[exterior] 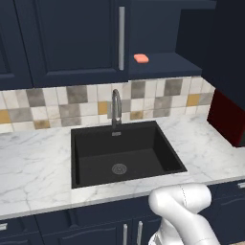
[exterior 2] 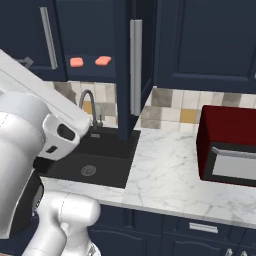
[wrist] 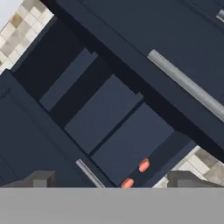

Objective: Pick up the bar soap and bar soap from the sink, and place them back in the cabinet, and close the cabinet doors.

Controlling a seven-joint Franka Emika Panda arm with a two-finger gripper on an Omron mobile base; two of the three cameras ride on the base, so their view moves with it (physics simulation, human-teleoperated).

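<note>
Kitchen: both soaps (exterior 2: 76, 62) (exterior 2: 103, 60) on cabinet shelf (exterior: 167, 64), doors (exterior 2: 135, 70) ajar; sink (exterior: 124, 153) at 6 o'clock below; gripper (wrist: 111, 178) jaws apart, holding nothing.

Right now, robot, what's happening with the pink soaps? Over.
Gripper open, empty. Two salmon-pink bar soaps on navy cabinet shelf. Black sink empty. Cabinet door open.

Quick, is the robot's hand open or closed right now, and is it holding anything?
Hand: open, fingers spread wide and holding nothing, facing the open cabinet where both soaps sit.
</note>
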